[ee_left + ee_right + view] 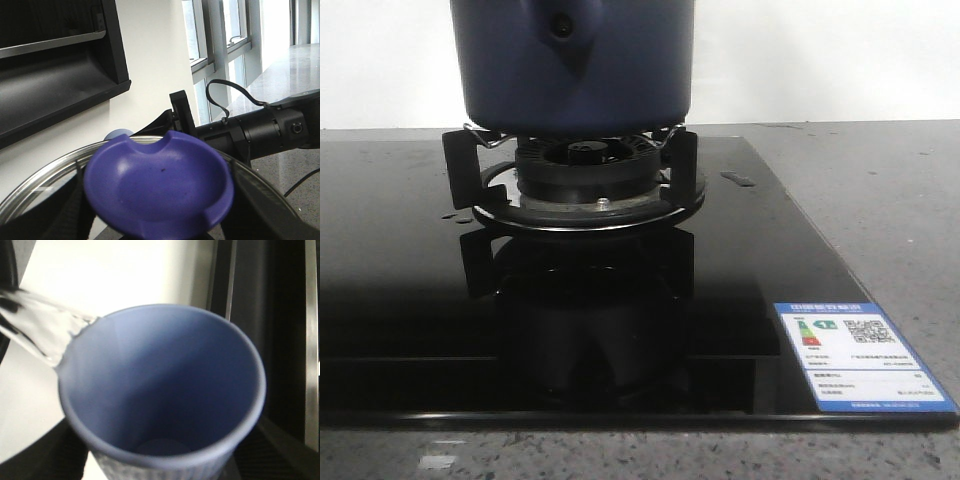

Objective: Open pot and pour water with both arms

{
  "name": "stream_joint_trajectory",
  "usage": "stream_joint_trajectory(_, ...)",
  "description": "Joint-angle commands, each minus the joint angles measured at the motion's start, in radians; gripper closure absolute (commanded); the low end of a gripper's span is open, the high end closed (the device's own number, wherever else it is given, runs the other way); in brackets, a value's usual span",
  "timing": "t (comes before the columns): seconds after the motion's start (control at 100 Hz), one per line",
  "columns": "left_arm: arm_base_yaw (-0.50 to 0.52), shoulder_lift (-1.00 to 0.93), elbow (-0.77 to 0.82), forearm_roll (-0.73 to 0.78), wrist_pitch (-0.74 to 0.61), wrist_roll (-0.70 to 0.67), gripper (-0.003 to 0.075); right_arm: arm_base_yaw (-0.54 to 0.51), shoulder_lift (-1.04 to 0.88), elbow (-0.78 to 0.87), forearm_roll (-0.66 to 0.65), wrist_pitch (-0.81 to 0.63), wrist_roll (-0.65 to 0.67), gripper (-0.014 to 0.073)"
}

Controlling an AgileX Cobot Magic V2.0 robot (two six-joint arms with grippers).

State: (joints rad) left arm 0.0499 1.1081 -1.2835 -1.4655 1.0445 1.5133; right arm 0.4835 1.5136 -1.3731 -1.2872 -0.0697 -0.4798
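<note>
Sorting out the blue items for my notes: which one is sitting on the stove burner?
The dark navy pot, resting on the burner's supports. The pale blue ribbed cup and the blue knob on the glass lid show only in the wrist views.

The front view is bright and fairly sharp: the glossy black cooktop mirrors the burner and carries a dark band of shadow near its front edge. In the left wrist view daylight pours through overexposed windows, and the purple lid knob is softly blurred. In the right wrist view the pale blue cup is blurred, against a washed-out white wall.
</note>
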Motion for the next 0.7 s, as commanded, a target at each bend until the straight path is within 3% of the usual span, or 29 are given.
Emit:
stream_joint_trajectory(0.0,-0.001,-0.021,-0.027,-0.108,-0.023,-0.01,0.0408,-0.003,-0.041,-0.037,-0.065,-0.014,0.0,0.0347)
stream_joint_trajectory(0.24,-0.001,-0.021,-0.027,-0.108,-0.023,-0.01,0.0408,-0.003,-0.041,-0.037,-0.223,-0.011,0.0,0.0347)
stream_joint_trajectory(0.54,-0.001,-0.021,-0.027,-0.108,-0.023,-0.01,0.0408,-0.003,-0.041,-0.037,-0.246,0.008,0.003,0.0347)
stream_joint_trajectory(0.59,-0.001,-0.021,-0.027,-0.108,-0.025,-0.01,0.0408,-0.003,-0.041,-0.037,-0.234,0.014,0.044,0.0347)
stream_joint_trajectory(0.69,-0.001,-0.021,-0.027,-0.106,-0.031,-0.01,0.0408,-0.003,-0.041,-0.037,-0.151,0.048,0.248,0.0347)
